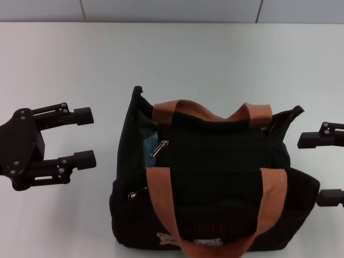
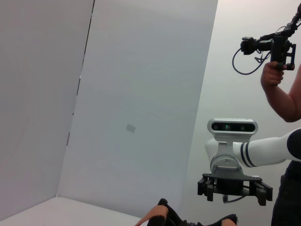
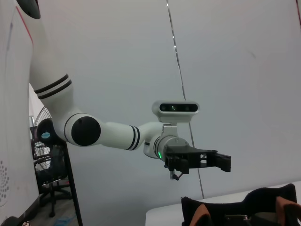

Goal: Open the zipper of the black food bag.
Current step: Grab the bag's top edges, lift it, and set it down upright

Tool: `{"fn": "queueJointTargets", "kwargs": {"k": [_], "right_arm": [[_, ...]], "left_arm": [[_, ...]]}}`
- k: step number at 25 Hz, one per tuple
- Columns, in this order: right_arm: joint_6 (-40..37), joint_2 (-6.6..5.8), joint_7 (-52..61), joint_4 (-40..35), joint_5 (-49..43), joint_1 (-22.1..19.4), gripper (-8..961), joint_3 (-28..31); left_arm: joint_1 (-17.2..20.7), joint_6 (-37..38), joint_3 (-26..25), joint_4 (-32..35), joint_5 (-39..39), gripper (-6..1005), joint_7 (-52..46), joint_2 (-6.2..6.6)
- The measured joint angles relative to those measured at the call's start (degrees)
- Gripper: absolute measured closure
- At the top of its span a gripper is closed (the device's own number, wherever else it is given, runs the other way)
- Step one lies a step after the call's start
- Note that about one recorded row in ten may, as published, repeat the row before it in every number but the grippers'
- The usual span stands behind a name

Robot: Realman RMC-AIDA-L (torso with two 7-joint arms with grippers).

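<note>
Item: the black food bag (image 1: pixel 226 177), a boxy soft-fabric tote, is sitting on the white matte surface (image 1: pixel 80 59) near its front edge, slightly toward the right side. The lowest part of its front strap is being cut off by the head view's frame. One orange-brown webbing strap is arching over the top and another is hanging down the front, both flat and woven in texture. A small tan patch and red lettering are showing low on the front face, too faint to read.

Item: the zipper (image 1: pixel 159 149), a slim silver metal pull tab, is lying tilted on the bag's top near its left end. The dark track is blending into the black fabric and is hard to follow. A strip of bluish lining is showing beside the tab, so the top is gaping a little there. A second small silver tab (image 1: pixel 137 193) is sitting lower on the left side panel.

Item: the left tool (image 1: pixel 84 137), black metal with two rounded rubbery fingertips, is hovering left of the bag, well apart from it, its fingers spread wide and gripping nothing.

Item: the right tool (image 1: pixel 317 169) is hanging just beside the bag's right end, partly cut off by the frame; its two dark fingers are standing apart, holding nothing.
</note>
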Motion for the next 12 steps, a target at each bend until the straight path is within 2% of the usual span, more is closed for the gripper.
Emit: {"fn": "queueJointTargets", "kwargs": {"k": [12], "right_arm": [[2.0,0.89,0.2,0.2,0.4,0.1,111,0.7]], "left_arm": [[0.2,0.0,1.0,-0.3,0.3,231,-0.1,0.06]]}}
